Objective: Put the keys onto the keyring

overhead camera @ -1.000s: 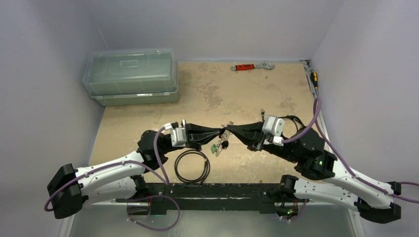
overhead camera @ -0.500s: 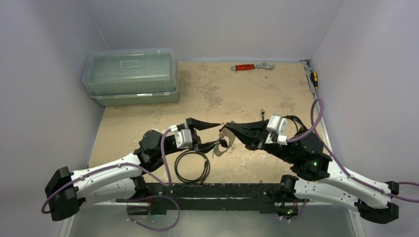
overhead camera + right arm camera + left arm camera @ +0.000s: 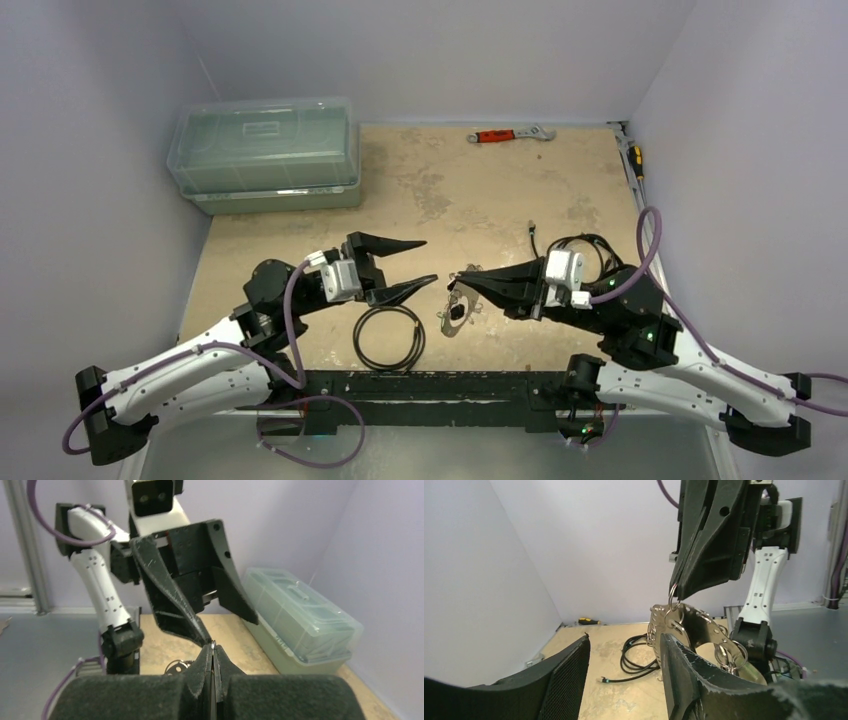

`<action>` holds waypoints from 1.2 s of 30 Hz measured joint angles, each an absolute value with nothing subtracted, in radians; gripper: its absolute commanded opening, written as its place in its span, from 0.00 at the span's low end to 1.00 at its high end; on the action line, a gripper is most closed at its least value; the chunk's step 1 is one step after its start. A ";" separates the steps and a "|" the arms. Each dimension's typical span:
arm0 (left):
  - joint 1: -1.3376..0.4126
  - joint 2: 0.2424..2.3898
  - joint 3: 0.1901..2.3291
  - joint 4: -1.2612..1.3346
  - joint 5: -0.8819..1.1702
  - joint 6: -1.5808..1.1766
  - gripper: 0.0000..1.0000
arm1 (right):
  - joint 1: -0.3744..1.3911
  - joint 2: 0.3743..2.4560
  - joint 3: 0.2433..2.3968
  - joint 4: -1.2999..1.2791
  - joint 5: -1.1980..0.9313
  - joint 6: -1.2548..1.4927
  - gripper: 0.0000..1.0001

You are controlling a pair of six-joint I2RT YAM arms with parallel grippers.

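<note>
Item 1: my R end effector [image 3: 462, 277], pinched shut on keyring [image 3: 684, 611], held above counter [image 3: 450, 190] so keys [image 3: 730, 655] dangle free.
Item 2: my L end effector [image 3: 430, 261], jaws apart, empty, facing ring for access.

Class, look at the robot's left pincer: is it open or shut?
Open. The left pincer holds its fingers wide apart with nothing gripped between them; the keyring hangs from the right pincer instead.

You work in a lab cell: plain lilac walls [image 3: 440, 50] box the scuffed table [image 3: 450, 190], wrench [image 3: 510, 133] at its far edge.
</note>
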State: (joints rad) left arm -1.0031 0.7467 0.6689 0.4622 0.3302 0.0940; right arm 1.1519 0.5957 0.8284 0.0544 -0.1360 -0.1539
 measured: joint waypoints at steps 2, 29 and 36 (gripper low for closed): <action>-1.003 0.747 0.688 0.439 0.356 0.091 0.48 | 1.152 0.604 0.835 0.044 -0.170 -0.150 0.00; -1.122 0.622 0.698 0.297 0.400 0.118 0.45 | 1.157 0.654 0.888 -0.003 -0.278 -0.158 0.00; -1.123 0.678 0.698 0.305 0.408 0.126 0.38 | 1.157 0.673 0.894 -0.008 -0.279 -0.158 0.00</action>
State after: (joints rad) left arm -1.1229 0.6785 0.6979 0.3054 0.4080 0.1257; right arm 1.1572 0.6731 0.8936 -0.0078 -0.2794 -0.1581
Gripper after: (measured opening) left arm 0.393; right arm 0.005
